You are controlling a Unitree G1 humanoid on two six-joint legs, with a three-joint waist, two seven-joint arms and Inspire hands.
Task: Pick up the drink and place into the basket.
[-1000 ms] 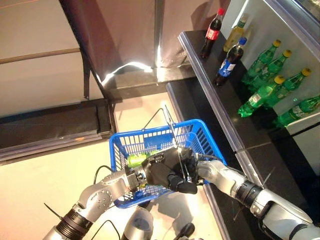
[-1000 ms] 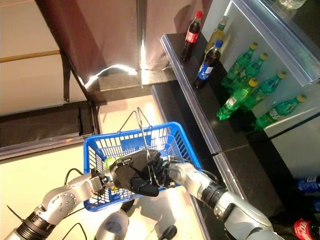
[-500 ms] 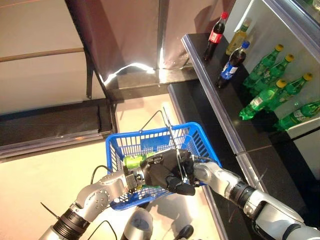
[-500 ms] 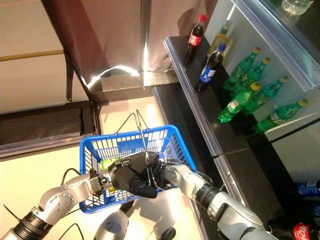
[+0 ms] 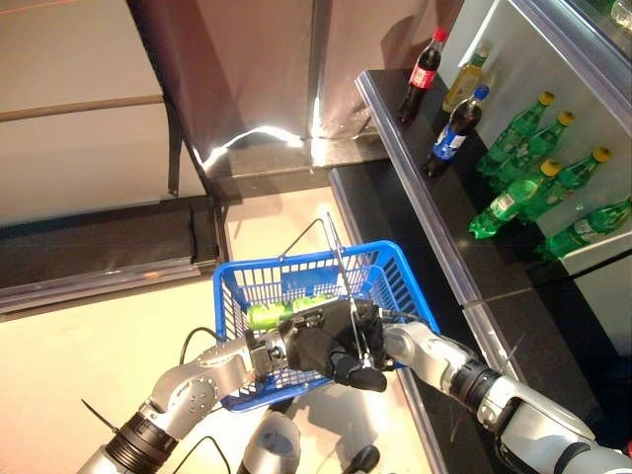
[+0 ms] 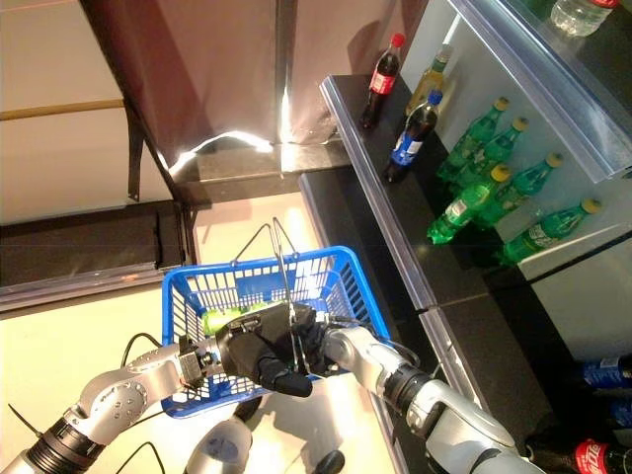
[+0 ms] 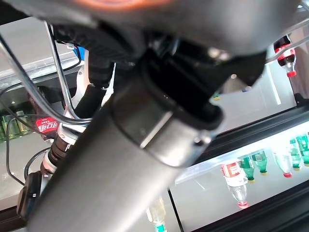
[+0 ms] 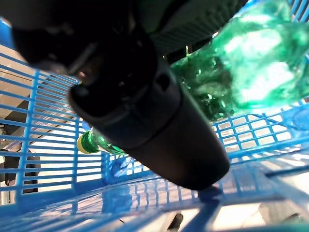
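The blue basket [image 5: 296, 265] hangs raised in front of me. My left hand [image 5: 314, 352] is shut on its thin wire handles [image 5: 339, 259], which also show in the left wrist view [image 7: 58, 72]. My right hand [image 5: 370, 328] reaches over the basket's near right rim. It is open beside a green bottle [image 5: 281, 313] with a yellow cap that lies low inside the basket. In the right wrist view the bottle [image 8: 260, 63] sits against the hand, the thumb [image 8: 154, 121] crosses it, and the blue basket wall [image 8: 48, 111] lies behind.
A black shelf [image 5: 415, 168] runs along the right. On it stand a cola bottle [image 5: 423, 67], a dark bottle with a blue label [image 5: 452, 128] and a yellow drink [image 5: 462, 79]. Green bottles [image 5: 513, 188] lie behind them. A dark floor ledge [image 5: 99, 247] is at the left.
The whole view has shifted slightly. More of the green bottle shows inside the basket than before. Both hands stay at the basket's near rim.
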